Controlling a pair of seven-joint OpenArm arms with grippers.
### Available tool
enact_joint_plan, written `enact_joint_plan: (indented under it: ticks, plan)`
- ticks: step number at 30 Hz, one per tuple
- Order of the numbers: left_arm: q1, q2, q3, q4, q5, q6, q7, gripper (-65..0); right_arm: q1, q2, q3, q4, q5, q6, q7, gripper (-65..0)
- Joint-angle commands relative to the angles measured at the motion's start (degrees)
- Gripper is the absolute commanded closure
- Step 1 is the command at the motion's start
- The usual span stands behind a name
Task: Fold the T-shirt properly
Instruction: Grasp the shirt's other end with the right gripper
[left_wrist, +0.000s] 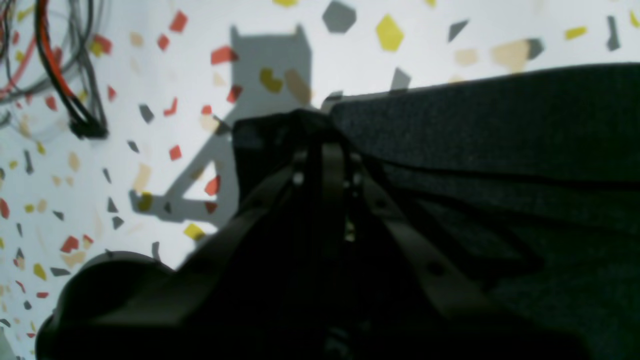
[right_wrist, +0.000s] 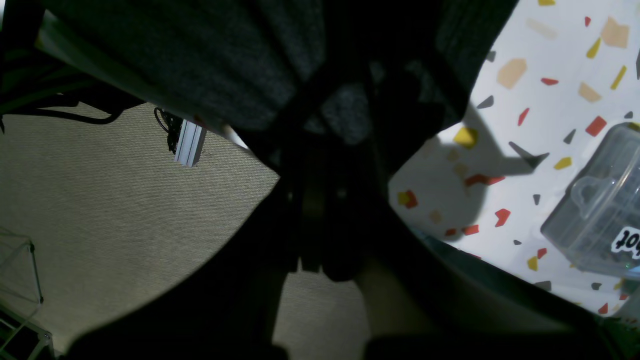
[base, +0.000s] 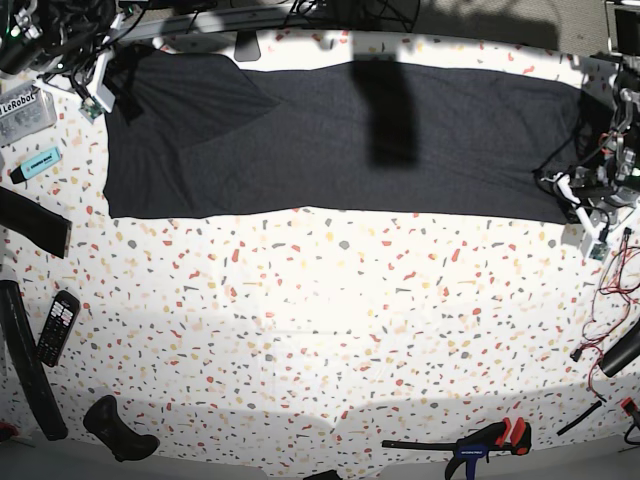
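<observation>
The dark charcoal T-shirt lies spread flat across the far half of the speckled table, plain side up. At the shirt's right end, my left gripper is down on the near corner. In the left wrist view its fingers meet at the fabric's corner, shut on the T-shirt. My right gripper is at the shirt's far left corner. In the right wrist view it is shut with the T-shirt bunched around the fingers.
A clear plastic box and a teal marker sit at the left edge. A remote and black strips lie further along that side. A clamp lies at the front. Cables trail beside the left arm.
</observation>
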Motion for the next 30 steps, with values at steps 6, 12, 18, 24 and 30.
enact_joint_plan:
  ticks: [6,12,18,24,30]
  plan:
    - [0.7,-1.2,-0.3,2.7,0.6,0.6,-0.9,0.0,-0.1,0.8,0.5,0.9,3.5,0.1,1.6,0.0]
    - [1.1,-1.1,-0.3,2.7,0.6,0.6,-0.9,0.0,6.7,0.8,0.5,1.0,13.2,0.1,4.1,0.0]
    - [1.1,-1.1,-0.3,2.7,0.6,0.6,-0.9,0.0,16.0,0.7,0.5,0.8,14.8,0.1,3.5,0.0]
    - [1.1,-1.1,-0.3,2.7,0.6,0.6,-0.9,0.0,21.3,-2.3,0.5,0.7,14.8,0.1,0.2,0.0]
    - [1.1,-1.1,-0.3,2.7,0.6,0.6,-0.9,0.0,24.5,-8.0,0.5,0.7,9.0,0.1,0.3,0.0]
